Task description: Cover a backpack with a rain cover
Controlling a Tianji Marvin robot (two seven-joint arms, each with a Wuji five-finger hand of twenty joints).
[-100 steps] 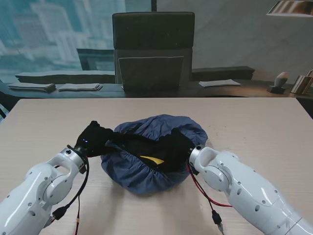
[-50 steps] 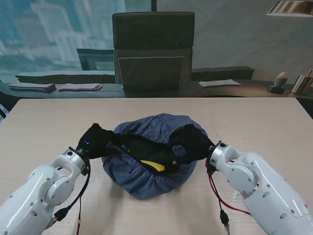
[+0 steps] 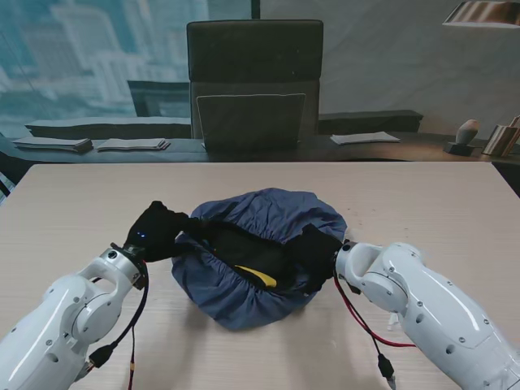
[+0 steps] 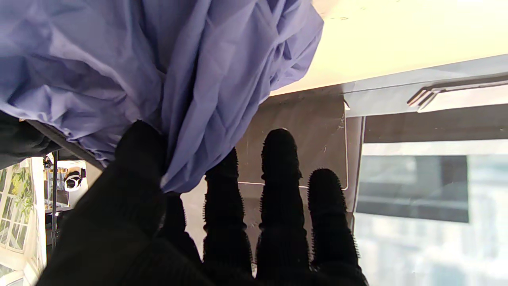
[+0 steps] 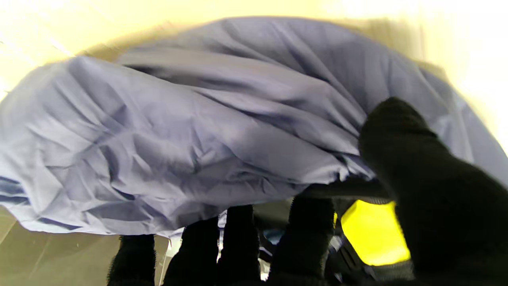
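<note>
At table center, we stretch the rain cover (image 3: 268, 213) over the backpack (image 3: 248, 248): left hand (image 3: 156, 231) pinches its hem, right hand (image 3: 318, 248) is still open at the hem; next, pull it nearer.

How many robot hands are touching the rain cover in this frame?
2. The left hand pinches the rain cover at its left edge; the right hand is still part open at its right edge, fingers tucked beneath the hem by the backpack.

The blue-grey crumpled fabric rain cover (image 3: 260, 219) hides most of the black backpack with its yellow patch (image 3: 258, 275). The black-gloved right hand's (image 3: 318, 248) fingers (image 5: 305, 234) vanish under the cover's hem. The right wrist view is blurred.
</note>
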